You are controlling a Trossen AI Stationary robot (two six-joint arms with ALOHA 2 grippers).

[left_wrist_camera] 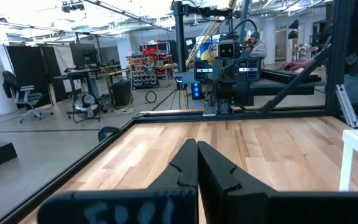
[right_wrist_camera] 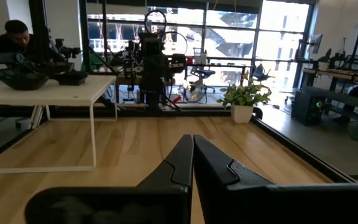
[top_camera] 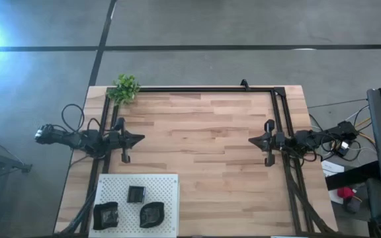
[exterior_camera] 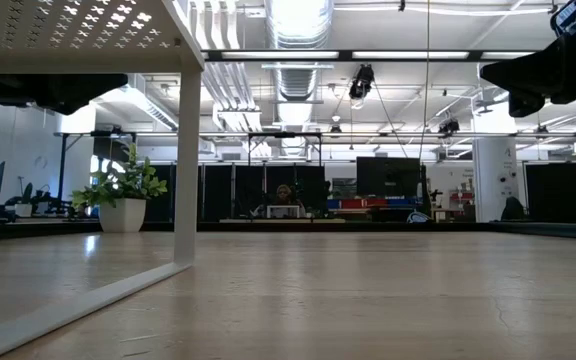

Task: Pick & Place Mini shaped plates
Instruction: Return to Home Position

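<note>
The plates (top_camera: 136, 194) are stacked on the shelf (top_camera: 161, 185); with left claw (top_camera: 139, 139) and right claw (top_camera: 253, 140) pinched together empty, only parking is judged left.

The high view looks straight down on the whole table (top_camera: 210, 132); the low view sits at tabletop height, looking level across it; the wrist views face each other over this same table

plates (top_camera: 152, 215) hidden above shelf (exterior_camera: 78, 35) (low view), stack heights unreadable

Black mini shaped plates (top_camera: 136, 194), white perforated shelf (top_camera: 165, 187), green plant (top_camera: 125, 88), pale wood-grain table (top_camera: 204, 149)
</note>
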